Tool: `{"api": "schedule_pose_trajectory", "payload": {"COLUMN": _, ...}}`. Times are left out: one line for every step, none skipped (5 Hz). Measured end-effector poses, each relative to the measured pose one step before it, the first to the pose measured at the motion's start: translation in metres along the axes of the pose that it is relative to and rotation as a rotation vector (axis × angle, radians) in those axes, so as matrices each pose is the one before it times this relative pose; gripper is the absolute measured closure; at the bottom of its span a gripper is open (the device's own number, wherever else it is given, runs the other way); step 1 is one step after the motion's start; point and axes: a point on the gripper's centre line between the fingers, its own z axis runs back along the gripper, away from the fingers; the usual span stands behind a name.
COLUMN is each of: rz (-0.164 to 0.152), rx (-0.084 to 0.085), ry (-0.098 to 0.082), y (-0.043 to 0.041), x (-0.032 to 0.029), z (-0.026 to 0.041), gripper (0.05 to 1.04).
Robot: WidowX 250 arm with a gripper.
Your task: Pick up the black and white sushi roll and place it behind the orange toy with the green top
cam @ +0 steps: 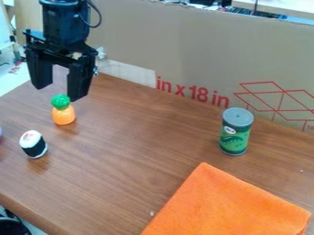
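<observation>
I'm seeing the gripper [59, 93] hanging open by the toy pineapple [63, 115], which is standing on the tabletop [131, 142] near the sushi roll [33, 144]; I'm judging it light, firm, maybe slippery, its orange body offering the best hold.

Cloth [224, 206], can [235, 132], toys [64, 114] on table [129, 151]

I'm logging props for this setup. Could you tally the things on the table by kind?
Toy foods: 2 (orange pineapple with green top, black-and-white sushi roll)
Cans: 1 (green can with grey lid)
Cloths: 1 (orange cloth)
Unclear: 1 (object cut off at left edge)
Total: 5
</observation>
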Motion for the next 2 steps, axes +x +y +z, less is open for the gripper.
{"api": "schedule_pose_trajectory", "payload": {"rz": -0.0069, "rx": -0.0059, "ry": 0.0284, "y": -0.00139, "x": -0.00057, "z": -0.0085, "gripper": 0.082}}
{"api": "schedule_pose_trajectory", "payload": {"rz": -0.0484, "rx": 0.0188, "ry": -0.0404, "y": 0.00515, "x": 0.00181, "z": -0.01386, "gripper": 0.082}}
